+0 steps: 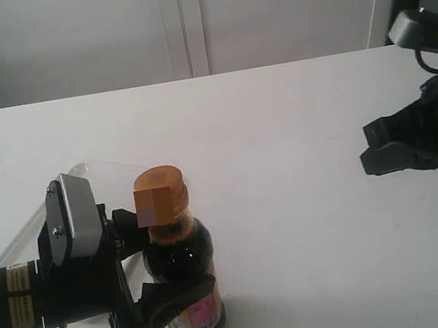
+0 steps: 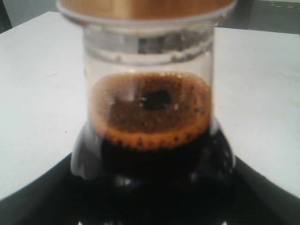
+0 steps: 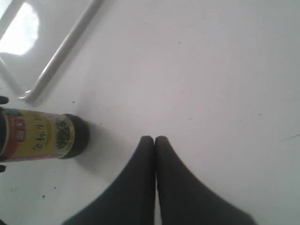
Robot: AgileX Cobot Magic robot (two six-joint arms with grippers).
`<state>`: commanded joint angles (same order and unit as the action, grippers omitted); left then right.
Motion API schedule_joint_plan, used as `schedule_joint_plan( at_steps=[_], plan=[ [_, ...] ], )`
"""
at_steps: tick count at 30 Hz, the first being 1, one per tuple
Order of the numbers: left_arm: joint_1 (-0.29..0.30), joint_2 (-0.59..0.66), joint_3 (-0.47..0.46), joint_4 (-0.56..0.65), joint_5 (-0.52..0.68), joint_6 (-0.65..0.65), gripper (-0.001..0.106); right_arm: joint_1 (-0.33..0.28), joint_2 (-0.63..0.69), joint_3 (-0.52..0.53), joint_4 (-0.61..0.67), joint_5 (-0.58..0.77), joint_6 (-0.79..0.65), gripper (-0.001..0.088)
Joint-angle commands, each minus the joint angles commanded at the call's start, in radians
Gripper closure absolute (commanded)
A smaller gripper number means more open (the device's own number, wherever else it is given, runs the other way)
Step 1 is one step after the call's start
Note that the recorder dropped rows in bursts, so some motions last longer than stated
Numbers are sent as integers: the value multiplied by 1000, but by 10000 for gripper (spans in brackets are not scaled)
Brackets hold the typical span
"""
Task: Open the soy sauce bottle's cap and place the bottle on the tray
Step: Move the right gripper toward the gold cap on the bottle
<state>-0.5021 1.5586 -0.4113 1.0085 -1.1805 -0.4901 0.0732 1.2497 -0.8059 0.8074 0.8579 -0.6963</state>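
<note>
Cap [image 1: 158, 180] of orange-brown plastic is seen still down on the small dark glass soy sauce bottle [image 1: 182, 256], gripped by the left tool [image 1: 139, 266] at the white worktop's [image 1: 295, 120] seven o'clock. The right tool [image 3: 154, 139], clenched empty, moves at three o'clock. Opening is in hand; next, the cap must be flipped before the white tray [image 3: 61, 47].

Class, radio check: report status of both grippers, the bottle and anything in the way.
Left gripper shut on soy sauce bottle, upright on table. Right gripper shut, empty, clear of it. Cap closed. Tray empty behind; nothing blocking.
</note>
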Motion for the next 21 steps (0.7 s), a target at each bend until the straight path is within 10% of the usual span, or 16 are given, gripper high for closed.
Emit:
schedule_joint_plan(
  at_steps=[21],
  plan=[
    [0,0,0,0,0,0,1053,207,0,-79,272,241,-156,868]
  ],
)
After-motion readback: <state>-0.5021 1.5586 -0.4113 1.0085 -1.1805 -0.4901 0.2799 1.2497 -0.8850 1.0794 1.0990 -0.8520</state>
